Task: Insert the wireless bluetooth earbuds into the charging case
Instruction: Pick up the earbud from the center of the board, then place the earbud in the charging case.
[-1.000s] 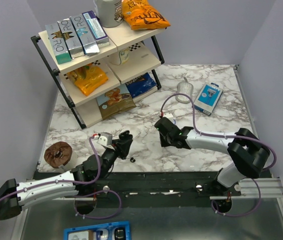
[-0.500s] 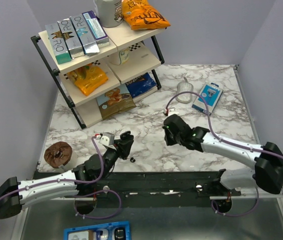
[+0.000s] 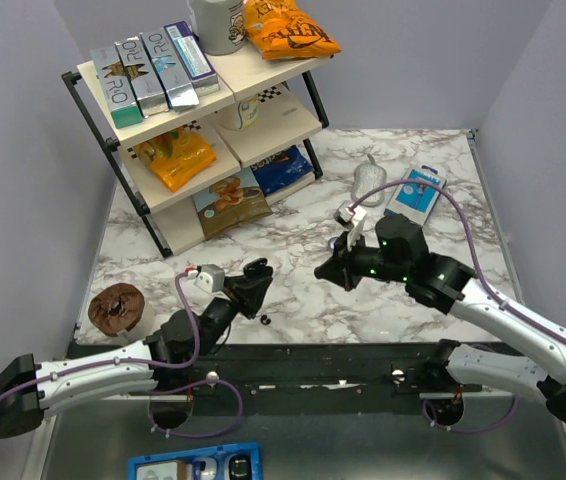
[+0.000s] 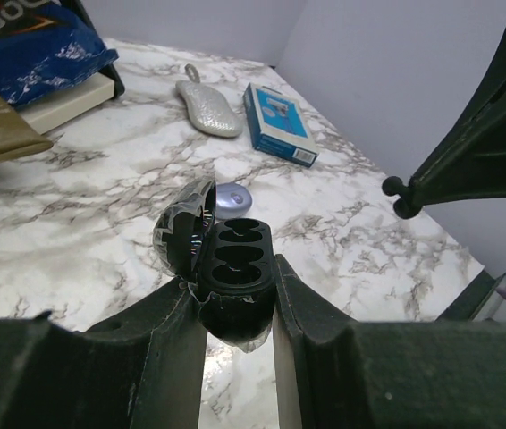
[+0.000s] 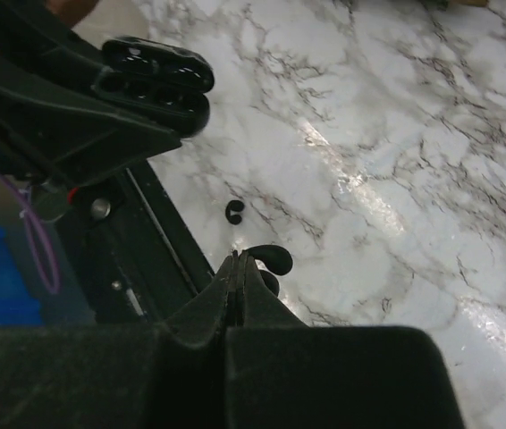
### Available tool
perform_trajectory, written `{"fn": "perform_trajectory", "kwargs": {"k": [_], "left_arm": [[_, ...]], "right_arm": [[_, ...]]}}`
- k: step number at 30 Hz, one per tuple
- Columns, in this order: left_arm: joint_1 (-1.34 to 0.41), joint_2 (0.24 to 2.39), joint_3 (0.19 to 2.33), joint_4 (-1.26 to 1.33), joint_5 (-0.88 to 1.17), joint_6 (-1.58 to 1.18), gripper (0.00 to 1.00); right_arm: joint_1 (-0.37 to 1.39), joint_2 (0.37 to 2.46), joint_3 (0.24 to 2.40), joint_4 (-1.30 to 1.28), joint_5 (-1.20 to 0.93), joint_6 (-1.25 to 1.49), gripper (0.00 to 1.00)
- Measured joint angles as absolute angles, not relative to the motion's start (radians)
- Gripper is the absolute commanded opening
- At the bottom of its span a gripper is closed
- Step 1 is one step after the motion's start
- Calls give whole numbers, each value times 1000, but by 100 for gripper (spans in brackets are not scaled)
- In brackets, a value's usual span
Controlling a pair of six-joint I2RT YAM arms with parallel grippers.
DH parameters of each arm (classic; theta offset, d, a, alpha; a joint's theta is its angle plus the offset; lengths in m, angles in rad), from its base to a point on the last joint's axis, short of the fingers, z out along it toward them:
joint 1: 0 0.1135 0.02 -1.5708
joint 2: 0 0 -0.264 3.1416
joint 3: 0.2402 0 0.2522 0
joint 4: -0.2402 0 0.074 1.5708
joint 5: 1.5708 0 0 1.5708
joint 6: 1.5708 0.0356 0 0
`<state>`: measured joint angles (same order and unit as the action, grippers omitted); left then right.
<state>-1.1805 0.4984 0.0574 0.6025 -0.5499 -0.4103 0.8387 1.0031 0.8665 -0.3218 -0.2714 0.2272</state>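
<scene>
Plainly, one earbud (image 5: pixel 234 212) lies loose on the marble worktop (image 5: pixel 396 134), a tiny glossy black speck near the front edge and close to the open charging case (image 4: pixel 235 268). The other earbud (image 5: pixel 274 258) seems to be nipped at the very tips of the right pincer (image 5: pixel 238 265). Its fingers are pressed together with only a black curl showing beside them, and it hangs above the worktop. Such buds should be light, hard and slick, so I judge one could squirt out of a careless grip. The rounded body, across its widest part, is the place to take hold. The left pincer (image 4: pixel 235 290) is clenched on the case's lower body, with the lid tipped back and the wells that show looking empty.
</scene>
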Motion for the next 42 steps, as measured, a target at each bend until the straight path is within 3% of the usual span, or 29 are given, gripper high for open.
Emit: {"fn": "perform_trajectory", "kwargs": {"k": [8,18,25,34,42], "left_arm": [[-1137,531,57,734,-390,-308,0],[-959,962,86,891,133,-288,0],[-839,1025,148,1041,404,-336,0],[-825,1124,203,1184,703,-458,0],[-825,1072,276,1043,838,-431,0]], "right_arm": [[751,888,866,-264,-624,242,1],[738,857,799,-57,-977,367,1],[735,809,713,164,-1119,489,1],[732,862,659,507,-1237,704,1],[732,950,664,580,-1283,757,1]]}}
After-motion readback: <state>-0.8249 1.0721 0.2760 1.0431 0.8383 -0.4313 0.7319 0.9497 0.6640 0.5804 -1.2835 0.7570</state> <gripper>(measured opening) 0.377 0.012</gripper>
